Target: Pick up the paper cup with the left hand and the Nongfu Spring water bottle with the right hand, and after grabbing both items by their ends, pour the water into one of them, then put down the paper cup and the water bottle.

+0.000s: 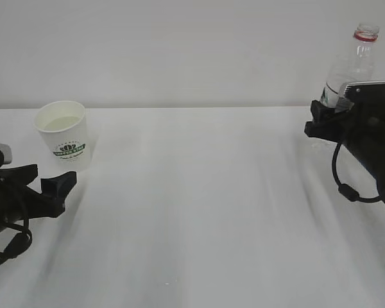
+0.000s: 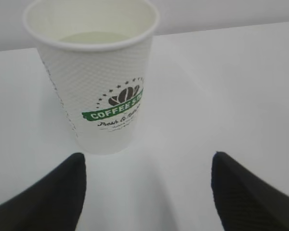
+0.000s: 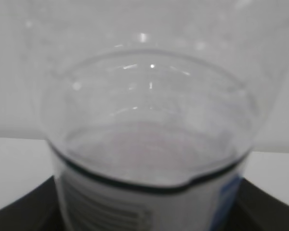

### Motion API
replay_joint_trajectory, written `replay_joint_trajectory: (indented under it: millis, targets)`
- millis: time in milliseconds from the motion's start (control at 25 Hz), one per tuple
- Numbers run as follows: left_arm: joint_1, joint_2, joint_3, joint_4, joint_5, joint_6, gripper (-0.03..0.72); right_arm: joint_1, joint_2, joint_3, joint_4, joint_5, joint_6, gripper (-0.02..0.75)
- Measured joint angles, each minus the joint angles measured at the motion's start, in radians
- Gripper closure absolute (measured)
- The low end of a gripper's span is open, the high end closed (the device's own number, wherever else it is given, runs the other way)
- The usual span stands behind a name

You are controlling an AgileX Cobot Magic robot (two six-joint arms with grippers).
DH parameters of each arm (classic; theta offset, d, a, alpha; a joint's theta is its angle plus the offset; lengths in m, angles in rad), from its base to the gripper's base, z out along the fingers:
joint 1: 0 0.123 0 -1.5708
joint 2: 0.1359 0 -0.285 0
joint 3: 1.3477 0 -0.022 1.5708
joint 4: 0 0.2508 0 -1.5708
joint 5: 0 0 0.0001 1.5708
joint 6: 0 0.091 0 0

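We see the left gripper (image 2: 147, 192) spread wide and holding nothing, its two black fingers (image 2: 43, 197) low on the white table (image 1: 199, 212), just short of the paper cup (image 2: 94, 77). The left wrist view reads the cup's green "COFFEE" logo and dimpled wall; the exterior view shows only that the cup (image 1: 65, 135) stands upright, apart from the gripper (image 1: 54, 186), at the table's left. Inside it lies water (image 2: 94, 37), faintly yellowish, filling it fairly high.

The right gripper (image 1: 333, 109) sits around the Nongfu Spring water bottle (image 1: 353, 64), jaws at either side of its label band. The right wrist view shows the bottle (image 3: 149, 134) filling the frame, clear wall above the label, fingers (image 3: 265, 207) dark at both lower corners. Only the exterior view shows its uncapped neck with the red ring, upright at the table's right.
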Motion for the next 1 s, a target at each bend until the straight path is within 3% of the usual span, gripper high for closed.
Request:
replay_joint_trajectory:
  millis: [680, 1000]
  targets:
    - [0.000, 0.000, 0.000, 0.013, 0.000, -0.001, 0.101, 0.000, 0.107, -0.053, -0.012, 0.000, 0.001, 0.256]
    - [0.000, 0.000, 0.000, 0.013, 0.000, -0.001, 0.101, 0.000, 0.107, -0.055, -0.066, -0.020, 0.002, 0.136]
